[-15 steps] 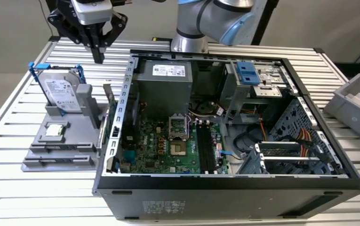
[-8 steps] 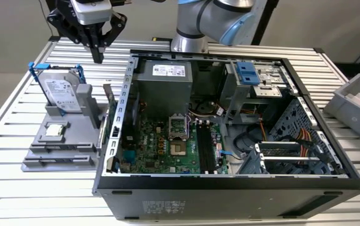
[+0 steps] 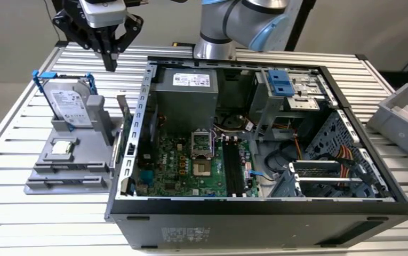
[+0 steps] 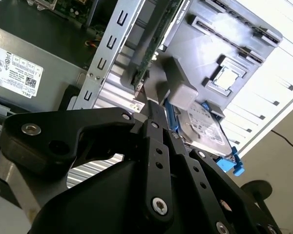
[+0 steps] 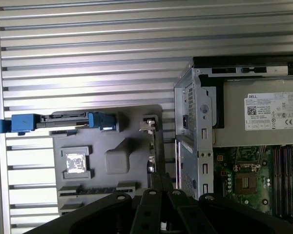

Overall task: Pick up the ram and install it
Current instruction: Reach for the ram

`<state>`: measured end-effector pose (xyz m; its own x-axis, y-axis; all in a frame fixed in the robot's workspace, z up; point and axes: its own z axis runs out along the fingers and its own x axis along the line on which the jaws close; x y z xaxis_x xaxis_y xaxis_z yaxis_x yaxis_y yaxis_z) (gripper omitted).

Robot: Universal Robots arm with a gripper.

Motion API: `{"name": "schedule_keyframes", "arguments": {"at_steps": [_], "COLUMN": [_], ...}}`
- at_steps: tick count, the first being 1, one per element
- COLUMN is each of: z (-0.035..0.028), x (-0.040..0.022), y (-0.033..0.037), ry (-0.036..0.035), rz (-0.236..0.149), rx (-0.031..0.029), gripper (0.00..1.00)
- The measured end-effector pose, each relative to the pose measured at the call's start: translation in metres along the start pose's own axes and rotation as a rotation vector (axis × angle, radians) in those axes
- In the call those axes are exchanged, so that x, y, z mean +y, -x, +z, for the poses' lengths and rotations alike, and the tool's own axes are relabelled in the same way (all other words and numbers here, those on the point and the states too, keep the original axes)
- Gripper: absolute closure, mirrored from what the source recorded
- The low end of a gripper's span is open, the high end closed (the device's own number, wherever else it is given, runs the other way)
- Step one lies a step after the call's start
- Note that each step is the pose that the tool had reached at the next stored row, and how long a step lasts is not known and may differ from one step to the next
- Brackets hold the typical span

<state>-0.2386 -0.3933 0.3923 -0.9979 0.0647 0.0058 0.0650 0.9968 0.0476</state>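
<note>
Hand (image 3: 110, 65) hangs at the upper left of the exterior view, fingers clenched together on nothing, tips over the far edge of the grey holder (image 3: 61, 176) on the bench (image 3: 5, 133). Ram (image 3: 122, 109) stands on edge at the holder's front, lower in frame than the hand and apart from it. Drive (image 3: 69, 104) stands upright behind the ram.

You're working on a slatted aluminium table (image 3: 18, 213) that's taking up nearly the whole space, with a plain grey wall (image 3: 364, 26) sitting behind it. Light's glaring hard off the slats, and a grey bin (image 3: 401, 121) is sitting at the exterior view's right.
</note>
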Motion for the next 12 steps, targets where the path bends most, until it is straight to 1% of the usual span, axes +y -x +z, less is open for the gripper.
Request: {"name": "schedule_keyframes", "arguments": {"at_steps": [12], "z": [0.0000], "x": [0.0004], "y": [-0.0008], "ry": [-0.0001], "rz": [0.000], "rx": [0.0009], "gripper": [1.00]}}
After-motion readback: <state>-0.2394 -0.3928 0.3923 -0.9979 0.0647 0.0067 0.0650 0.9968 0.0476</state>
